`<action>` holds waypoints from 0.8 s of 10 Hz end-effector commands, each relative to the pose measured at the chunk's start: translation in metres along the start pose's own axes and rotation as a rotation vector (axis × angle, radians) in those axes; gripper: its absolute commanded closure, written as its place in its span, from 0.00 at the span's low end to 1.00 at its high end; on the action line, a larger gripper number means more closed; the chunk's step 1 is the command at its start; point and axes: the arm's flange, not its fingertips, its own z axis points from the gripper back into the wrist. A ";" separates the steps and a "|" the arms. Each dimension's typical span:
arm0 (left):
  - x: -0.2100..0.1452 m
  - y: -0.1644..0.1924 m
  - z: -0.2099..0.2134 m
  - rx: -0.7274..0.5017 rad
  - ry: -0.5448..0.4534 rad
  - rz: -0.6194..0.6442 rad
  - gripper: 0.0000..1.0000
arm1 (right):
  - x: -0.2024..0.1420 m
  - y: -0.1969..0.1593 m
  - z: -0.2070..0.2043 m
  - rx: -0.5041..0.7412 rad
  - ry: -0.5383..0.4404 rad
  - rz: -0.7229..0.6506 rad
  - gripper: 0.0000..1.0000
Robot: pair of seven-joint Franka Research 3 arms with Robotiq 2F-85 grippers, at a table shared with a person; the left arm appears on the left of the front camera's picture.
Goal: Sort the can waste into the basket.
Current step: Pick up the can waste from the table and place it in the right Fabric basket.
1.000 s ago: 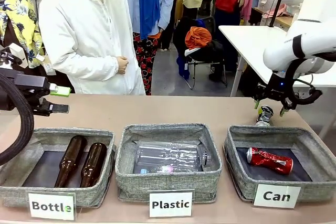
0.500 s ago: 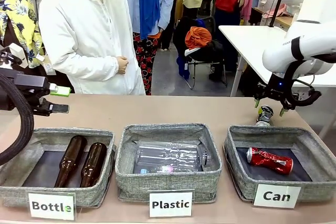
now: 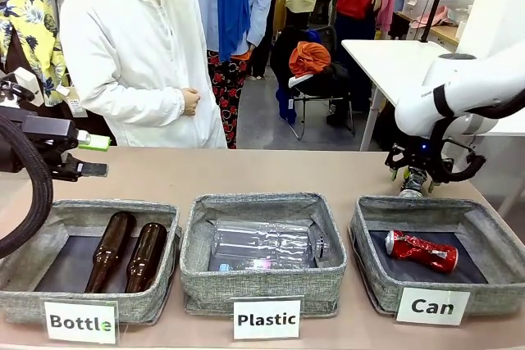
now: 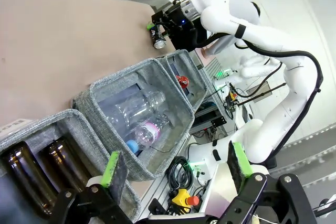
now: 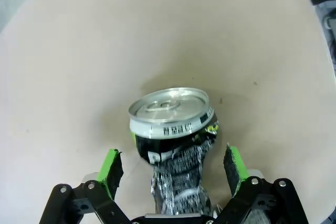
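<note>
The red crushed can (image 3: 422,252) already lies in the "Can" basket (image 3: 371,227), while the black crushed can (image 5: 176,145) remains on the table (image 5: 79,51) just behind it. The right gripper (image 5: 173,169) hangs spread, one green pad on either side of the black can, not yet pinching. The right wrist view shows that gap plainly; the front view shows it too, and the left gripper (image 4: 176,169) waits spread and empty.

Right gripper (image 5: 170,169) pointing down, jaws apart; left gripper (image 4: 176,169) parked at table's left, apparently open too.

White right arm (image 3: 459,88), black-banded, black tool (image 3: 417,176) (green pads).
</note>
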 end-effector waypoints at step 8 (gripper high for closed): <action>-0.002 0.000 0.001 -0.007 -0.006 -0.016 0.00 | 0.004 0.006 -0.006 -0.061 -0.008 -0.021 0.64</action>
